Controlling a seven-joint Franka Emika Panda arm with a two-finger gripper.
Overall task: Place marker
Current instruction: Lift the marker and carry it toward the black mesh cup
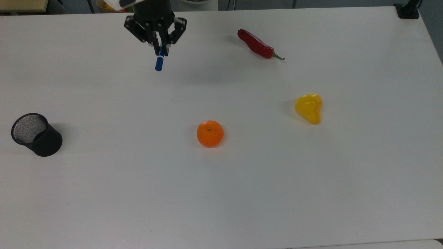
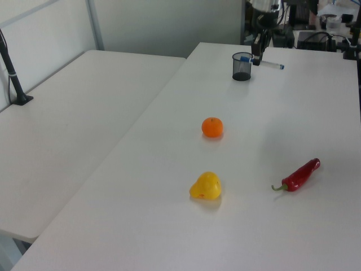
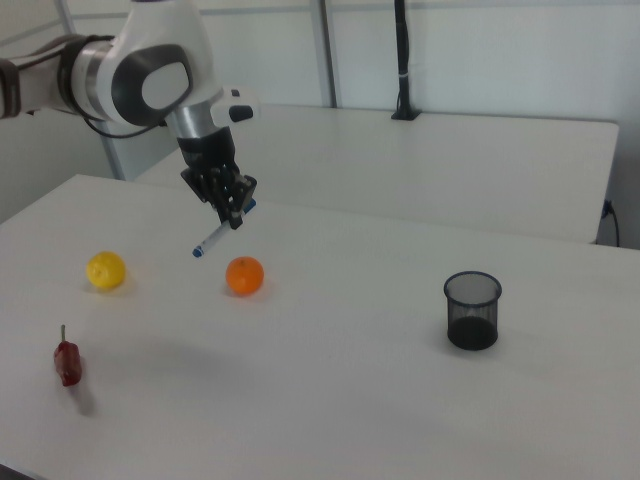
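My gripper [image 1: 160, 46] is shut on the marker [image 1: 159, 63], a slim white pen whose blue cap points down the top view. In the right view the gripper [image 3: 236, 216] holds the marker [image 3: 214, 240] tilted, well above the table, up and left of the orange [image 3: 244, 276]. The left view has the marker [image 2: 269, 64] lying level in the gripper [image 2: 256, 56], just right of the black mesh cup [image 2: 241, 66].
A black mesh cup [image 1: 36, 134] stands near the top view's left edge. An orange [image 1: 210, 133] sits mid-table, a yellow pepper [image 1: 309, 107] to its right, a red chili [image 1: 256, 44] at the back. A second table [image 2: 67, 130] adjoins on the left view's left.
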